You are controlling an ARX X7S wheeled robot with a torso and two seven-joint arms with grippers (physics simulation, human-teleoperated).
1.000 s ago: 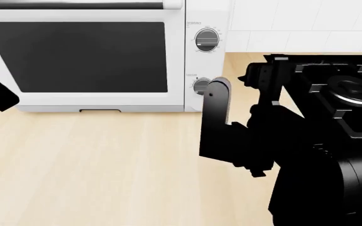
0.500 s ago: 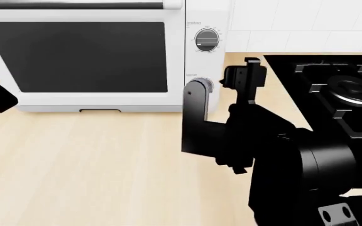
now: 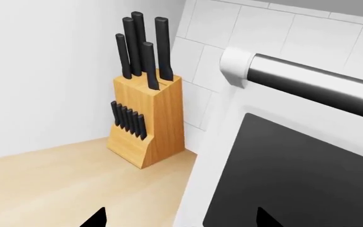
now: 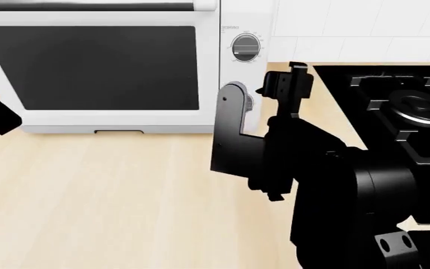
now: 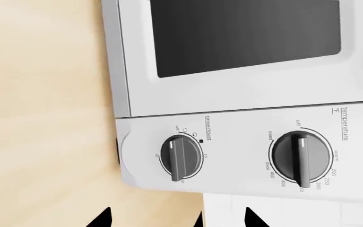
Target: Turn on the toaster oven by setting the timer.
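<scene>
While the right gripper (image 4: 263, 92) hovers open before the timer knob (image 5: 181, 157), nothing held, oven (image 4: 118, 67) on the surface (image 4: 110, 196) (knife block (image 3: 145, 120) beside it), left gripper's state unclear.

The toaster oven (image 4: 118, 67) stands at the back of the countertop (image 4: 110, 202), toward eleven o'clock in the head view. Its glass door (image 4: 96, 67) fills the left part of its front; at three o'clock of the door sits the knob panel, with the temperature knob (image 4: 246, 47) above. Below it, the timer knob (image 5: 181, 157) is hidden in the head view behind the right gripper (image 4: 263, 92). A stovetop (image 4: 402, 112) lies at two o'clock. A knife block (image 3: 147, 123) stands in the corner left of the oven, close beside it.
</scene>
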